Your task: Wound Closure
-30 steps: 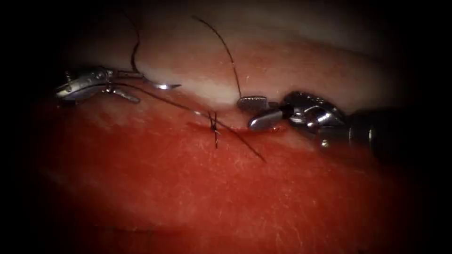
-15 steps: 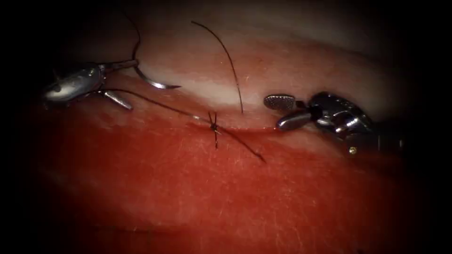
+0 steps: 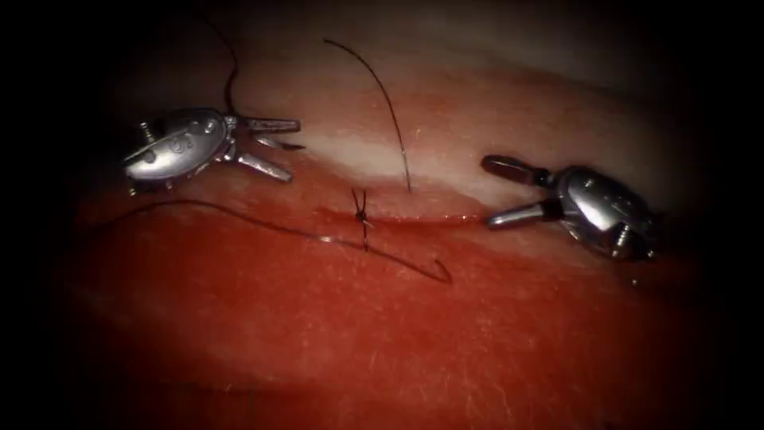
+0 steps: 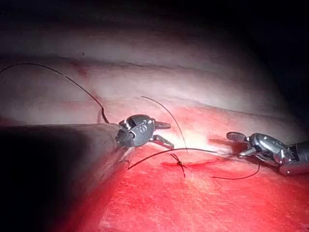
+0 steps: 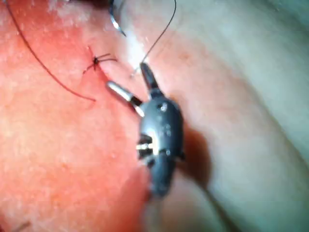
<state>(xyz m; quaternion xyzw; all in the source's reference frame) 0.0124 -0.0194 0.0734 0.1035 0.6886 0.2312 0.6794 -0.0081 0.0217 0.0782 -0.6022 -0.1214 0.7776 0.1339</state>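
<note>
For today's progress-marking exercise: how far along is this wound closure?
Done: one knotted stitch crosses the cut. In hand: the needle lies between the open jaws of the left tool, not in the tissue; the right tool is open, empty. Left: the cut right of the stitch looks unclosed, and loose thread lies on the tissue.

In the left wrist view, the left arm's tool (image 4: 162,133) is seen at the end of its dark shaft with its jaws parted, and whether anything is held between them cannot be told. The right arm's tool (image 4: 237,144) is seen well apart from it with its jaws also spread and nothing gripped, just beside the cut (image 4: 193,163) in the tissue (image 4: 203,203). A knot (image 4: 180,165) with short ends is seen on the cut, dark thread (image 4: 159,156) is draped loosely across the tissue between the tools, and another strand (image 4: 72,81) arcs up behind the left tool.
</note>
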